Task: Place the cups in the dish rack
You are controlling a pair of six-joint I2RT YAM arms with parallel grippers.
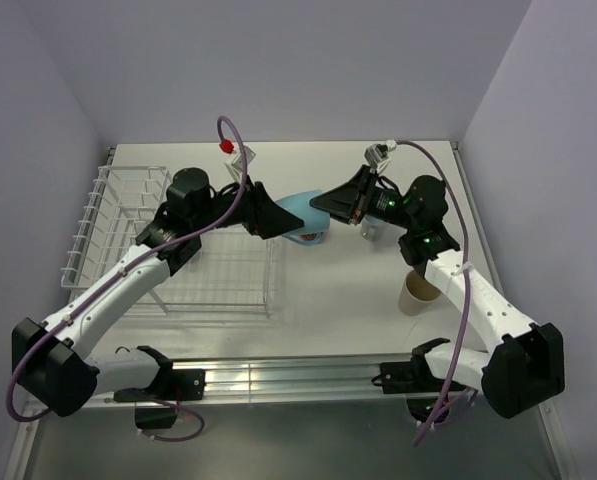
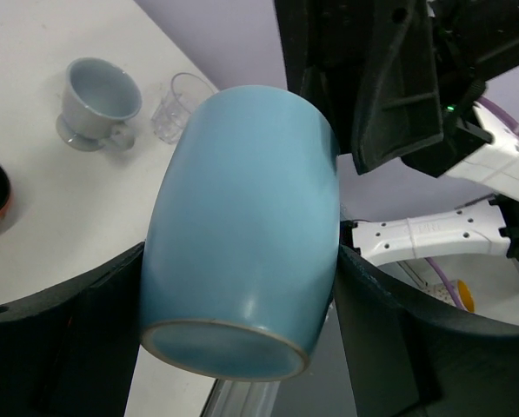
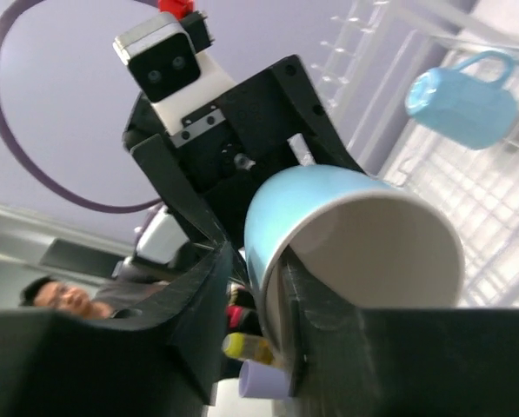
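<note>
Two grippers, seen from above, meet on one light blue mug (image 1: 300,203) in the air just right of the dish rack (image 1: 108,215), evidently a handover rackward; left wrist view, the left gripper (image 2: 233,334) clamps wide across its sides; right wrist view, the right gripper (image 3: 250,321) straddles its rim part-open, grip undecidable, with a second blue mug (image 3: 459,100) lying in the rack.

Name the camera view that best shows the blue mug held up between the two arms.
Left wrist view: the blue mug fills the frame, with its whole side and base visible. The right wrist view shows its rim, white inside and only part of its blue outside. The top view shows much of its blue body, partly hidden by the fingers.
</note>
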